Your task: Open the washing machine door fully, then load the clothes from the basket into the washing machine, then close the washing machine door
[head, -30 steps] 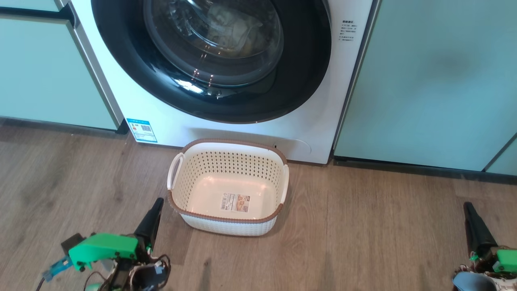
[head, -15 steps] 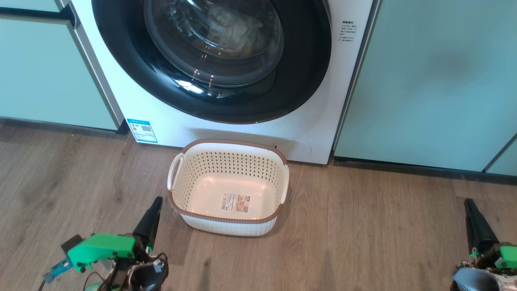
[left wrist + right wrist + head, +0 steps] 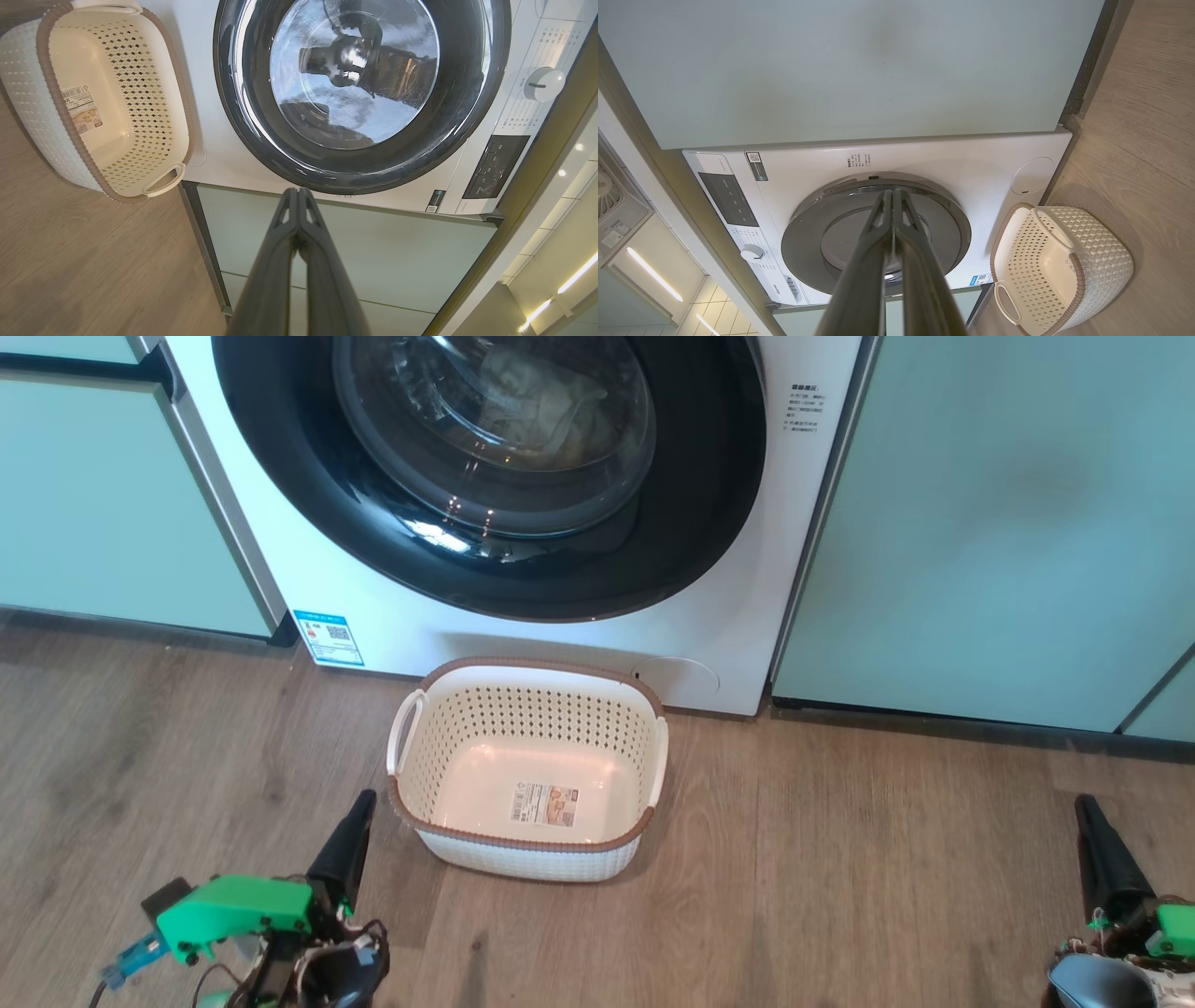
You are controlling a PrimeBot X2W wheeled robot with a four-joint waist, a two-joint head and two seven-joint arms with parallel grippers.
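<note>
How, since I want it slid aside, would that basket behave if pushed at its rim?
The basket looks empty, with perforated plastic sides, so probably light. On the smooth wooden floor it would likely slide readily; a push at the rim might tilt it.

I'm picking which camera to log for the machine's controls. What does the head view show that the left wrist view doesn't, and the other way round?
The head view adds the blue-edged sticker low on the washing machine, the round cover at its base, and the right pincer, shut. The left wrist view adds the control dial and the dark button panel. Both share the closed washing machine door, the basket with its floor label, pale green cabinets, the wooden floor and the shut left pincer.
</note>
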